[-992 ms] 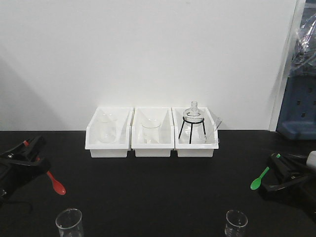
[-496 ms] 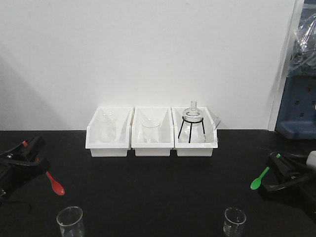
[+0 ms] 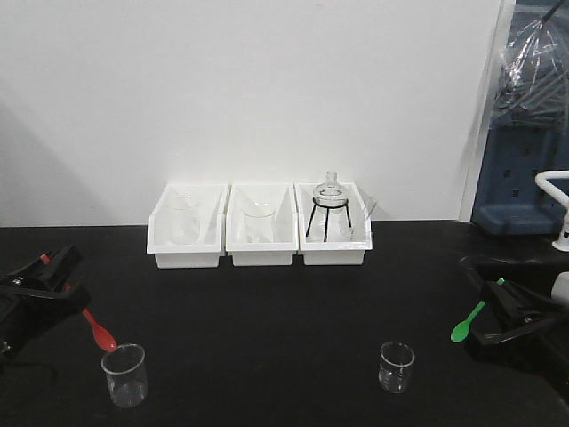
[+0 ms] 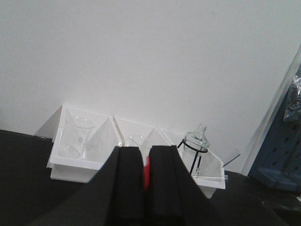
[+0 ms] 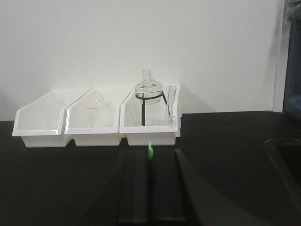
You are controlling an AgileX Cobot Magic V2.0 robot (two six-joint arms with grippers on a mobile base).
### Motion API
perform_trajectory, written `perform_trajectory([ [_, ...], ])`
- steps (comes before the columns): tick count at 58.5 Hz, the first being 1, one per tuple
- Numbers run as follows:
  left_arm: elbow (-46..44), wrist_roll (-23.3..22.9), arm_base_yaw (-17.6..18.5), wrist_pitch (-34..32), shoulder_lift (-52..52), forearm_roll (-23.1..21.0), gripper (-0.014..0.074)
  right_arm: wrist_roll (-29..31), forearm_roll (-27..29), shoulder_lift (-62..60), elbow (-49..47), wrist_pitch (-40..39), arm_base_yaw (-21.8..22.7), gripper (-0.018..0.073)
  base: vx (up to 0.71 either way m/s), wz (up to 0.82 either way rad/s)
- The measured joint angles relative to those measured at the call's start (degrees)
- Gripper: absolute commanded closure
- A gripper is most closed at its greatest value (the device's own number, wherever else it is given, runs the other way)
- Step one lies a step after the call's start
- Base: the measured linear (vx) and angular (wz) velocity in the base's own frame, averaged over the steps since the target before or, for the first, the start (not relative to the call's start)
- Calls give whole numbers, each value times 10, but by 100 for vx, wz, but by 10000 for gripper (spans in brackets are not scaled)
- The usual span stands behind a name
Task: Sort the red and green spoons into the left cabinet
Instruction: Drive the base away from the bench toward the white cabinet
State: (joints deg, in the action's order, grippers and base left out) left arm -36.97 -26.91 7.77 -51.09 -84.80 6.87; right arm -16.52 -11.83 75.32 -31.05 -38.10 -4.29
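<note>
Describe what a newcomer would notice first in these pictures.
The bright red plastic spoon, clamped in the left pincer at the left edge, and the bright green plastic spoon in the right pincer opposite stand out against the black table. Three white plastic bins line the back wall.

Tabletop (image 3: 284, 302) centre: broad bare black strip between white bins (image 3: 260, 238) at back wall and two beakers near front edge.
Wide gap between beakers.
Left beaker (image 3: 124, 374) just beside bowl of red spoon (image 3: 100, 332) pinched in left claw (image 3: 73, 289); tight there.
Right beaker (image 3: 396, 366) well apart from green spoon (image 3: 466, 322) pinched in right claw (image 3: 492, 298).
Bins packed side by side, glassware and tripod stand (image 3: 328, 218) inside.
Far right: dark blue unit (image 3: 520, 187) and white pipe (image 3: 558, 209) block way.
</note>
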Motion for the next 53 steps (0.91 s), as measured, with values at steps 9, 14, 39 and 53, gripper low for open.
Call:
perform_trajectory([
  [9, 0, 0, 1, 0, 0, 2, 600, 0, 1, 0, 0, 0, 0, 565, -19, -2],
  [14, 0, 0, 1, 0, 0, 2, 600, 0, 1, 0, 0, 0, 0, 565, -20, 7],
  [39, 0, 0, 1, 0, 0, 2, 600, 0, -1, 0, 0, 0, 0, 565, -24, 12],
  [53, 0, 0, 1, 0, 0, 2, 600, 0, -1, 0, 0, 0, 0, 565, -25, 10],
])
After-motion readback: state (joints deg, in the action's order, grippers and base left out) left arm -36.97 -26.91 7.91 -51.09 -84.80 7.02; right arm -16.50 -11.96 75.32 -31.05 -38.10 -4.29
